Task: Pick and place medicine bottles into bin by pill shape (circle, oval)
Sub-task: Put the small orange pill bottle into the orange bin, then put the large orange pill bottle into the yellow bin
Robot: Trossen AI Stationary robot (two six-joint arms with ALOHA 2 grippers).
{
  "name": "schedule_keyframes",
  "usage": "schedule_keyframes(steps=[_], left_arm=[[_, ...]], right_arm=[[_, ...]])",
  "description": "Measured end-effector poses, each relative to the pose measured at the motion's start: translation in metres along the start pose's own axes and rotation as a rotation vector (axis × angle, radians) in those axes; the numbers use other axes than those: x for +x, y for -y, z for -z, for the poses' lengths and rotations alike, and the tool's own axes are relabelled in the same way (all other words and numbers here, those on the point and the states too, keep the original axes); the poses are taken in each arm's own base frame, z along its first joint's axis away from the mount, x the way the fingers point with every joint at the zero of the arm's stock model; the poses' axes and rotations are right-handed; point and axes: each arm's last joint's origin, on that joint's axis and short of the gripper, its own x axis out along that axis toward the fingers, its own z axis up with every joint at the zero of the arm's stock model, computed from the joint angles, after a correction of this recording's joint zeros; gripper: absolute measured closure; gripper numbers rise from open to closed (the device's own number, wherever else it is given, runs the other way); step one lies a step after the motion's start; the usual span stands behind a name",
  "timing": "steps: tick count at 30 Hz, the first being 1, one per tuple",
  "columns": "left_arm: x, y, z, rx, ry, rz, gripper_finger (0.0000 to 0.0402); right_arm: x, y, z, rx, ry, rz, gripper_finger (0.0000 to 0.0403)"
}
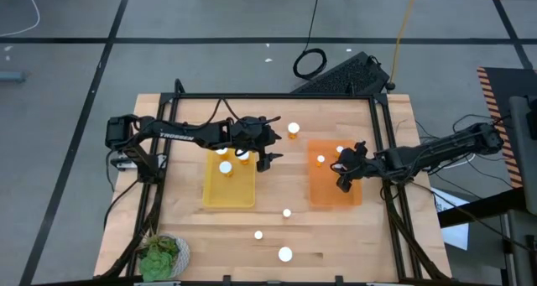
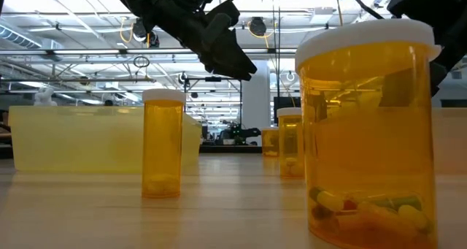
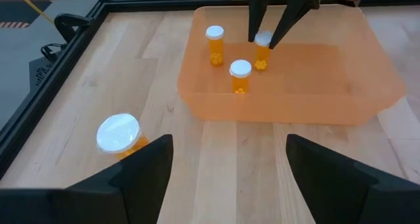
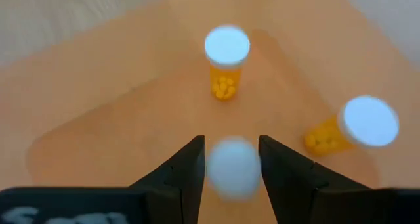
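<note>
1. Right end effector (image 1: pixel 346 174): over the orange tray (image 1: pixel 334 198), fingers pinching a white-capped bottle (image 4: pixel 232 167); two more bottles stand inside.
2. Left end effector (image 1: pixel 267 156): fingers spread, empty, beside the yellow tray (image 1: pixel 228 192) (bottles at its far end).
3. Worktop (image 1: pixel 185 118): loose bottles, one large-capped (image 1: pixel 285 254).

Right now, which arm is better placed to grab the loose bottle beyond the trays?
Left. The left gripper hangs open at the yellow tray's inner edge, near that bottle. The right gripper straddles a bottle in the orange tray.
</note>
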Motion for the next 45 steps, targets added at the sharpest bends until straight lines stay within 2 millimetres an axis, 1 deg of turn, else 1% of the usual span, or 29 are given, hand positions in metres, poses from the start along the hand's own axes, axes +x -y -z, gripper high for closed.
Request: schedule_keyframes(steps=[6,16,22,31,38,40,43,45], left_arm=[[0.000,0.000,0.000,0.001,0.001,0.000,0.0101],[0.000,0.000,0.000,0.001,0.001,0.000,0.0101],[0.000,0.002,0.000,-0.003,0.001,0.005,0.0101],[0.000,0.022,-0.001,0.061,-0.004,0.053,0.0101],[-0.003,0.033,0.001,0.069,-0.047,0.134,0.0101],[-0.005,0.038,-0.003,0.071,-0.085,0.149,0.0101],[-0.011,0.047,-0.016,0.085,-0.123,0.152,0.0101],[-0.014,0.055,-0.021,0.100,-0.144,0.139,0.0101]], right_arm=[[-0.005,0.003,0.001,0.003,0.004,-0.001,0.0264],[-0.006,0.003,0.001,0.011,0.006,-0.003,0.0264],[-0.010,0.003,-0.003,0.019,0.039,-0.026,0.0264],[-0.027,-0.001,-0.021,0.003,0.120,-0.077,0.0264],[-0.035,-0.003,-0.029,0.006,0.148,-0.099,0.0264],[-0.036,-0.003,-0.031,0.009,0.155,-0.104,0.0264],[-0.037,-0.004,-0.032,0.013,0.157,-0.119,0.0264],[-0.038,-0.005,-0.033,0.016,0.159,-0.139,0.0264]])
